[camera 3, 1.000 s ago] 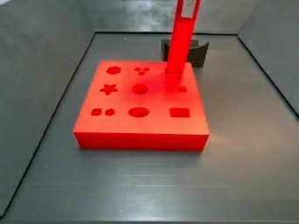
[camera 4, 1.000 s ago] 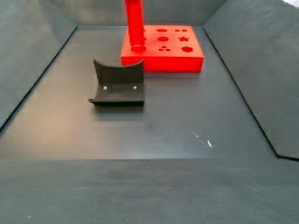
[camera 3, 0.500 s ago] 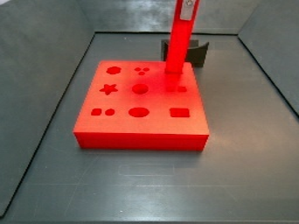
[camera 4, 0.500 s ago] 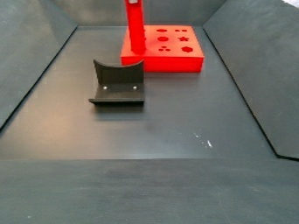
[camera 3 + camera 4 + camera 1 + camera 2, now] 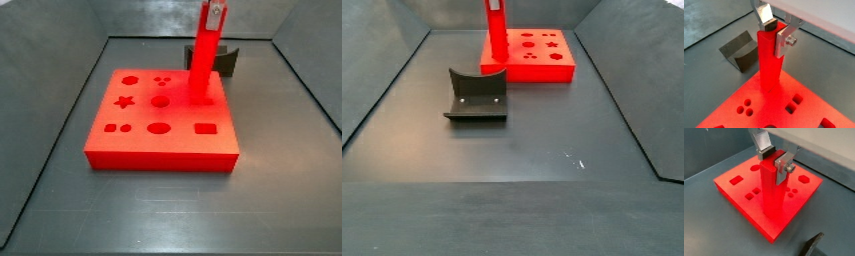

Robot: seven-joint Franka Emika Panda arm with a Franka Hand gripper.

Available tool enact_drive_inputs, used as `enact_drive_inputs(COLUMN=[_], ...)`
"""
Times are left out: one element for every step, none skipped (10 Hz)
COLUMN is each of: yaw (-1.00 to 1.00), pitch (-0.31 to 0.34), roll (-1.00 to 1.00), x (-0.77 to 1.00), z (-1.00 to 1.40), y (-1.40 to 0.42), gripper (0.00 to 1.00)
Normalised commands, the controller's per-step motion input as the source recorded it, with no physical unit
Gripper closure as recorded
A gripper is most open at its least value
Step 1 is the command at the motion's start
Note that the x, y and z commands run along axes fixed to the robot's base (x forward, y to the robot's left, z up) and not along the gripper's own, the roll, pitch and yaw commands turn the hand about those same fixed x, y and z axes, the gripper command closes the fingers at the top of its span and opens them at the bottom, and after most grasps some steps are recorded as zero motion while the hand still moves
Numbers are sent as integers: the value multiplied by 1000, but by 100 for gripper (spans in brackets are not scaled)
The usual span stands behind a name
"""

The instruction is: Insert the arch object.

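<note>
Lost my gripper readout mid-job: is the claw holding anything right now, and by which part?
Yes. In both wrist views the claw is shut on the top end of the tall red pole, which stands upright on the red board.

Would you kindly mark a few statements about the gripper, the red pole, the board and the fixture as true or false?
1. The gripper is closed on the top of the tall red pole. True.
2. The pole lies flat on the floor. False: it stands upright on the red board.
3. The dark fixture stands on the floor, apart from the red board. True.
4. The fingers hold the small dark arch object. False: only the red pole is between them; no arch object is in the grip.
5. The red board has shaped holes in its top face. True.
</note>
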Motion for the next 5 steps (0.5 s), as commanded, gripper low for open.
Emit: enact_drive_inputs(yaw=[74,43,9,0,0], pitch=[-43,-80,-81,-83,-76], roll=[-1,0,0,14,41], x=[0,0,0,0,0], z=[-249,-417,-606,-657,-663], y=[-26,0,0,0,0], gripper=[100,100,100,100,100])
